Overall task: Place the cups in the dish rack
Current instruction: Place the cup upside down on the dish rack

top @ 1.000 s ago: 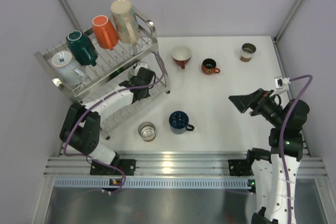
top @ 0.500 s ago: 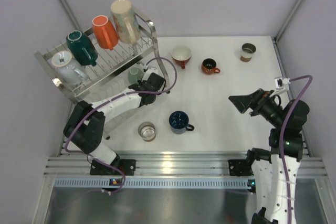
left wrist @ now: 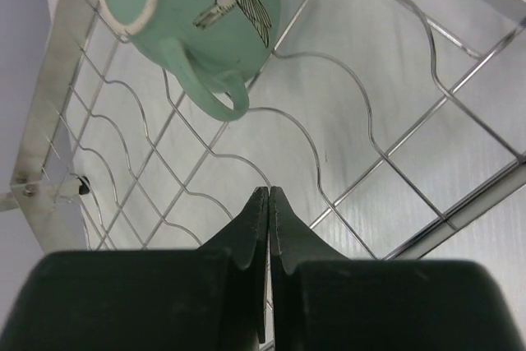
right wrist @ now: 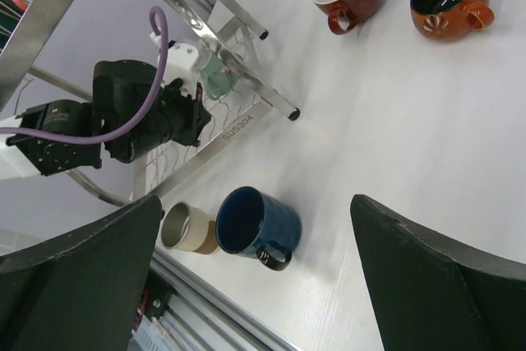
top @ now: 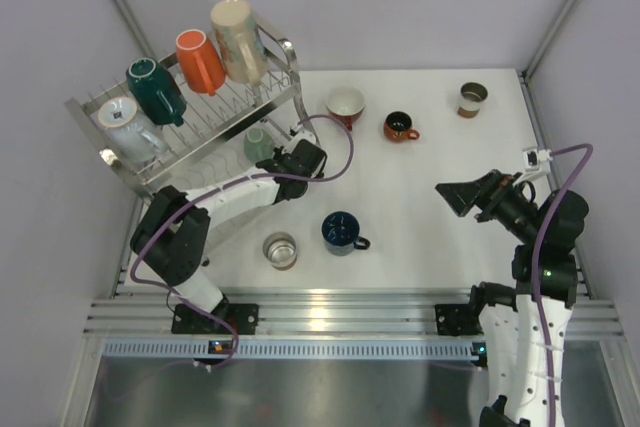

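Obs: Left gripper [left wrist: 269,195] is still at the dish rack [top: 215,112], jaws pinched shut, empty. It left the mint mug [top: 257,142] on the lower tier, right of centre.
Chk: Risk: the wrist clips the mug and rolls it off. Right gripper [top: 455,195], frame right, is wide open and empty.

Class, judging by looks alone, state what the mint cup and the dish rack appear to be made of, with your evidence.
Mint cup: probably glazed ceramic; thick rounded rim, soft gloss, printed bird. Dish rack: likely stainless steel; thin bright silvery wires, reflective frame.
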You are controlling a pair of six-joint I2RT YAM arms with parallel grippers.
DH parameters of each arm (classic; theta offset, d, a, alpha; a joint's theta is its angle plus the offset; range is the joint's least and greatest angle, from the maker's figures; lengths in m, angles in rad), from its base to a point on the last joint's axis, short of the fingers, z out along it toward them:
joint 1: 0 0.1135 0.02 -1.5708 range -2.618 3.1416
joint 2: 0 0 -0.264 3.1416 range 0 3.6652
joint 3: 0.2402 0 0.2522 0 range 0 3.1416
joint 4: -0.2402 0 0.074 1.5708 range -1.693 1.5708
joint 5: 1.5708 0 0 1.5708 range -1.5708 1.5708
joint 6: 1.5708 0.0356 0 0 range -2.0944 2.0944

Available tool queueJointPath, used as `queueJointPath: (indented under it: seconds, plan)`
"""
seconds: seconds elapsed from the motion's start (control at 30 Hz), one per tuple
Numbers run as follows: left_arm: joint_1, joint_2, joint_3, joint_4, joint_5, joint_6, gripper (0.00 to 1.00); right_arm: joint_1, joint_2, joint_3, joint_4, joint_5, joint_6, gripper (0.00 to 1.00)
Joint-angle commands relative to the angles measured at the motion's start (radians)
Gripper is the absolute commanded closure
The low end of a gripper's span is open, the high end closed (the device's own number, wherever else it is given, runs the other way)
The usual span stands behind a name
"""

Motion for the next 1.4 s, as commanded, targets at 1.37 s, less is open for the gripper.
queueJointPath:
  seconds: [1.37]
  plan:
    - [-0.008,0.044,0.034,0.064,-0.162,-0.004,1.00,0.029,-0.003,0.059,-0.023,0.034,-0.050,0.03]
